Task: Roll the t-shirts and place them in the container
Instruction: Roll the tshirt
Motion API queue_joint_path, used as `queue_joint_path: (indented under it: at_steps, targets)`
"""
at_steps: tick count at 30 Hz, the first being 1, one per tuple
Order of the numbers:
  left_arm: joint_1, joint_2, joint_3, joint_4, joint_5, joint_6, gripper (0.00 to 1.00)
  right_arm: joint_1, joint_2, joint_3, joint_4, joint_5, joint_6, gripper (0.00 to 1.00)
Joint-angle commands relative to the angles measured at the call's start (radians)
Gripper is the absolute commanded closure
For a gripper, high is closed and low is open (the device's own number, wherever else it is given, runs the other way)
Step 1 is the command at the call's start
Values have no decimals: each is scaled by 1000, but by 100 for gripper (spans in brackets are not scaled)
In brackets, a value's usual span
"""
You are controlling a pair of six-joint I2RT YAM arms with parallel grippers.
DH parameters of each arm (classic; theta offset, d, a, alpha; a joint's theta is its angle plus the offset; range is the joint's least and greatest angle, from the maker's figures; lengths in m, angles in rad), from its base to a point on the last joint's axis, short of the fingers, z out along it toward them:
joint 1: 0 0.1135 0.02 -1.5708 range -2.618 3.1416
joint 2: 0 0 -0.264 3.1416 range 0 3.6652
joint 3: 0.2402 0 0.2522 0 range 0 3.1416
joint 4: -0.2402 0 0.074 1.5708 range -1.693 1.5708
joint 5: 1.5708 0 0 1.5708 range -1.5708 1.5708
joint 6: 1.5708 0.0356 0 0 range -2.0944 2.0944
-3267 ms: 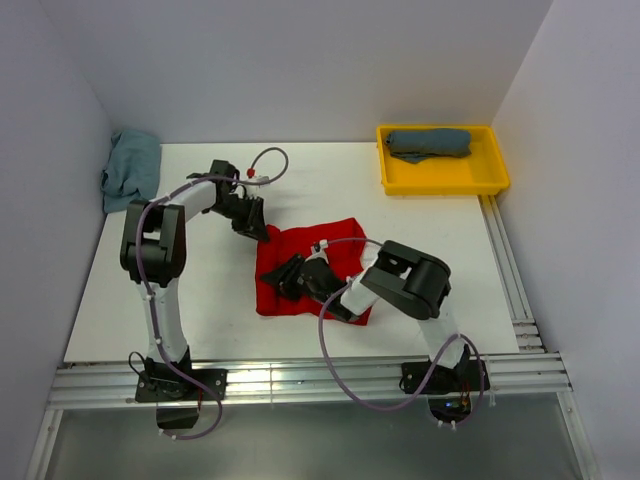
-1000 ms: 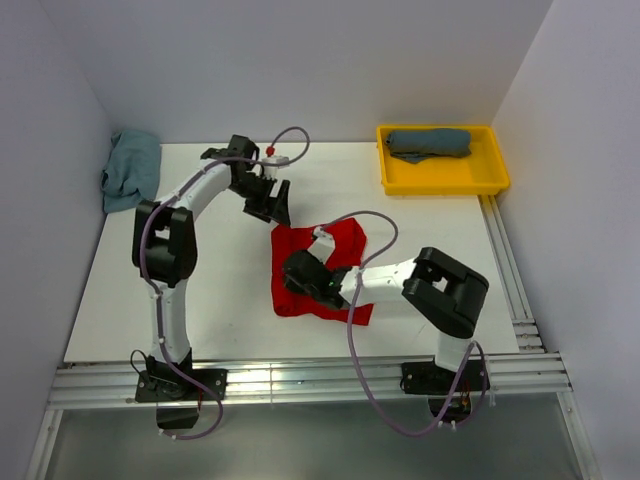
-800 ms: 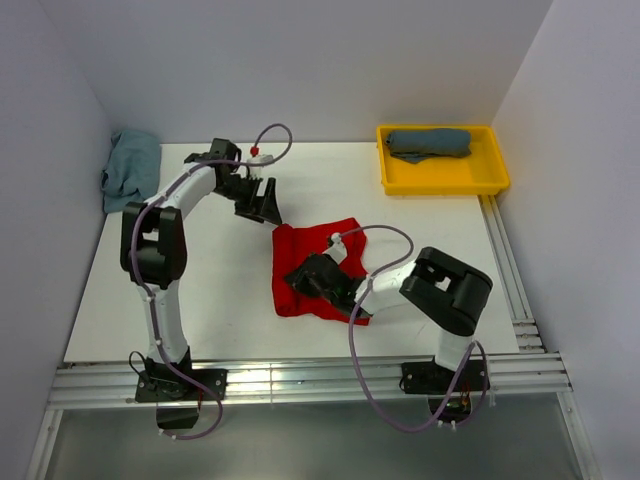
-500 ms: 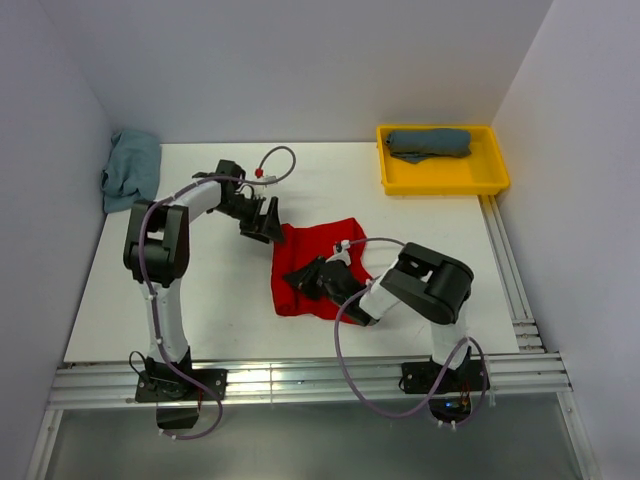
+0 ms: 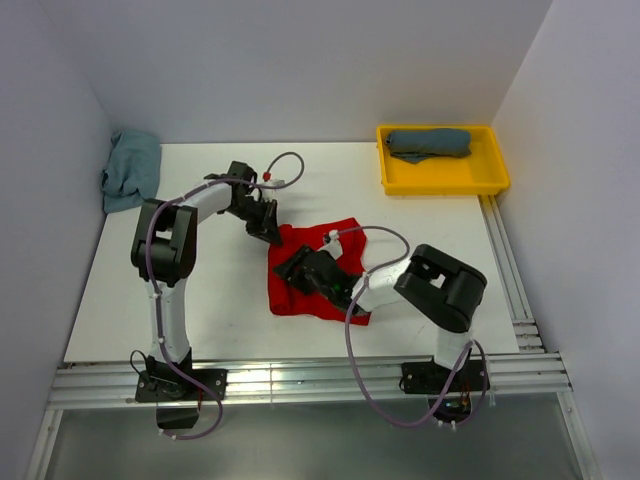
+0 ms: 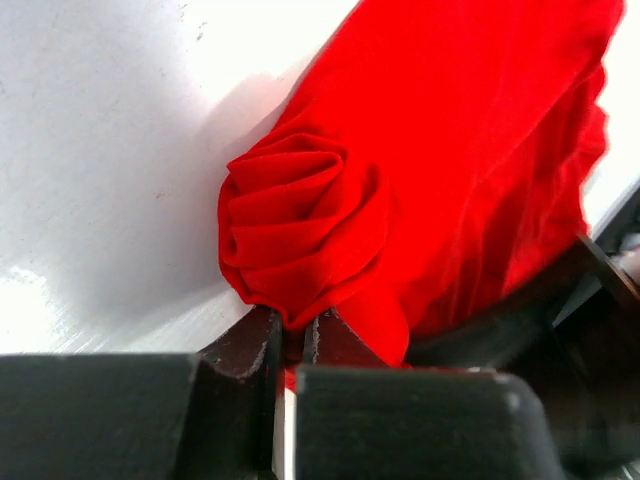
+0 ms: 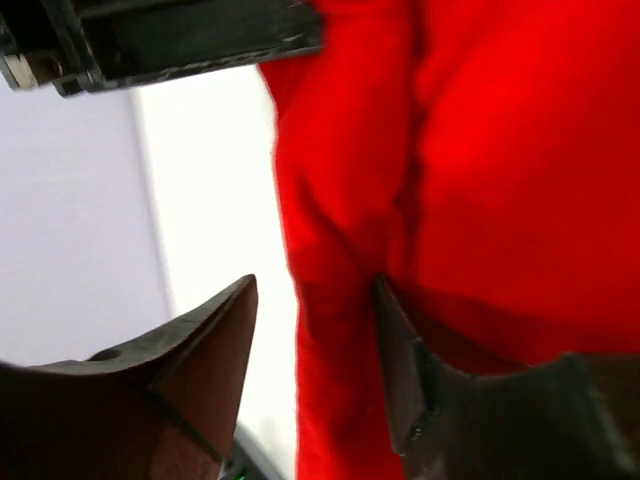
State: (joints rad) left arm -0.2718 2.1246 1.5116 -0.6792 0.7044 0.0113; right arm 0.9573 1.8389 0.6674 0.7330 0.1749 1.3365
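I see the red shirt bunched up left of the tray, nearer the arm bases. My left gripper is pinched on cloth at its rolled end. My right gripper straddles a fold, jaws apart. The grey shirt lies in the tray, and the teal shirt is far left of it.

The overhead camera sits high behind my two bases, tilted down and forward, far enough to take in the whole white table and both arms. My left wrist camera looks along my left fingers, pressed close to the rolled end of the bright red cotton t-shirt. My right wrist camera, equally close, looks past my right fingers across the same shirt towards the black casing of my left wrist. All three views share that shirt.
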Motion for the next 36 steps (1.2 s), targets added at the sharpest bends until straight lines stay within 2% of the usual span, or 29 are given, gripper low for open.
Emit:
queue_joint_path:
  at_steps: [1, 3, 6, 12, 15, 25, 31, 36]
  targets:
    - [-33, -18, 58, -43, -126, 26, 100, 57, -66, 171, -537, 170, -134, 41]
    - [-44, -18, 76, -69, -170, 26, 100, 92, -67, 284, -758, 265, -140, 39]
    - [-55, -14, 104, -103, -227, 26, 100, 133, -53, 411, -971, 363, -143, 36]
    - [-81, 28, 169, -174, -301, 12, 100, 196, 9, 638, -1289, 488, -146, 36]
    - [-87, 40, 196, -191, -319, 6, 100, 219, 34, 708, -1366, 544, -154, 35]
    - [-116, 78, 252, -235, -347, -4, 100, 271, 163, 926, -1439, 623, -272, 39]
    - [-125, 89, 268, -243, -356, -2, 100, 279, 229, 972, -1417, 609, -322, 41]
    - [-130, 100, 283, -255, -362, -4, 97, 279, 247, 931, -1354, 572, -343, 41]
